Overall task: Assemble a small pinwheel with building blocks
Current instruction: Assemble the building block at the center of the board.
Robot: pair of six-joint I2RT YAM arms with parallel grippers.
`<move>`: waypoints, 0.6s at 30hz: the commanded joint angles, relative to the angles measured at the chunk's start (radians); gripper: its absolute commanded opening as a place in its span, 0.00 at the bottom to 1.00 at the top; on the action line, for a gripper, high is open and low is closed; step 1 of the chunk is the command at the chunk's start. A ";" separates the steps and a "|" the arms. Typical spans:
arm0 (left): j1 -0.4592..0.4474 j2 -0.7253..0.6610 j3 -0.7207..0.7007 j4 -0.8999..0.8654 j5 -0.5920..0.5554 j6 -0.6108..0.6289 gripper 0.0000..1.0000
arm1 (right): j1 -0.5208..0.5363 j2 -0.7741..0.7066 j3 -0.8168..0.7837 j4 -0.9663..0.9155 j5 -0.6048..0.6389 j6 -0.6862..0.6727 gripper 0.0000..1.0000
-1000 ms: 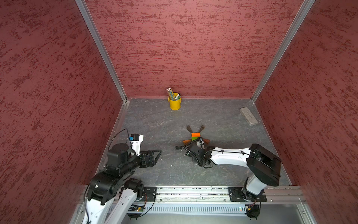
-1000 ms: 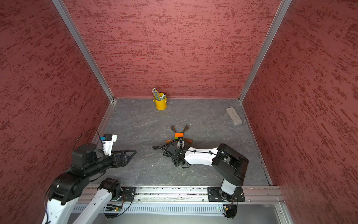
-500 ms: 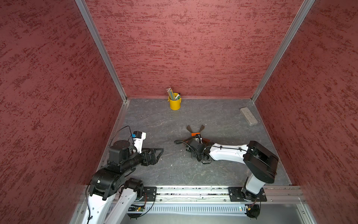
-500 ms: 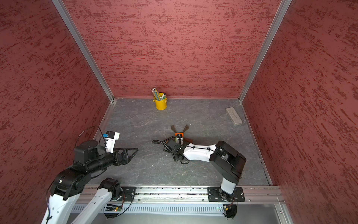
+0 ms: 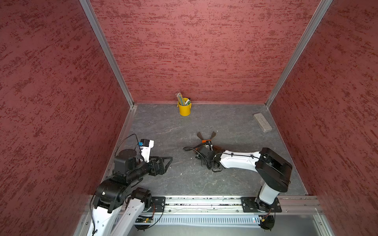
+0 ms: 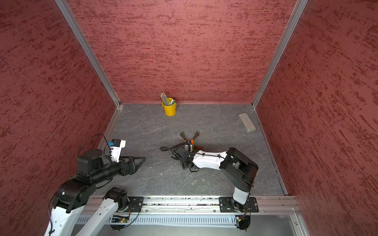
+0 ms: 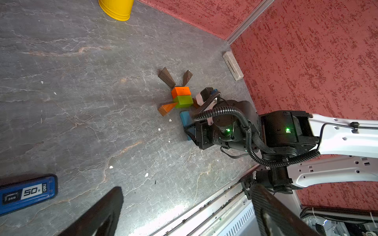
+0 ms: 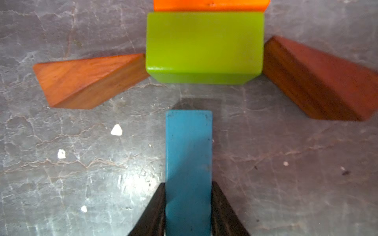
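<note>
The pinwheel lies flat mid-table. Its orange block [image 8: 210, 5] and green block [image 8: 204, 40] sit joined. Two reddish wedges [image 8: 88, 79] [image 8: 319, 81] flank the green block. Two dark wedges [image 7: 166, 77] [image 7: 187, 77] fan out beyond the orange one. My right gripper [image 8: 188, 183] is shut on the blue bar [image 8: 188, 143], whose free end points at the green block across a small gap. In both top views the right wrist hides the green block and blue bar. My left gripper [image 5: 168, 164] hangs open and empty at the left, well away from the blocks.
A yellow cup [image 5: 184, 108] of pencils stands at the back wall. A grey eraser-like block [image 5: 262, 122] lies along the right wall. A blue stapler [image 7: 26, 192] sits near the left arm. The metal rail [image 5: 204, 201] bounds the front edge.
My right arm has pushed forward towards the pinwheel with the blue bar, and its wrist now covers the green block in the top views. The left arm has barely moved.
</note>
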 commanded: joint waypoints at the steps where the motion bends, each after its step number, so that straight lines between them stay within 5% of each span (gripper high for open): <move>1: -0.002 -0.021 -0.001 0.023 0.014 0.011 1.00 | -0.009 0.005 0.005 -0.018 0.034 0.031 0.37; 8: -0.002 -0.028 -0.004 0.022 0.020 0.012 1.00 | -0.013 0.007 0.010 -0.011 0.043 0.025 0.39; 14: -0.002 -0.030 -0.020 0.040 0.028 0.010 1.00 | -0.011 -0.004 0.013 -0.009 0.032 0.029 0.63; 18: -0.003 -0.004 -0.039 0.087 0.026 -0.021 1.00 | -0.006 -0.093 -0.035 0.005 0.060 0.054 0.67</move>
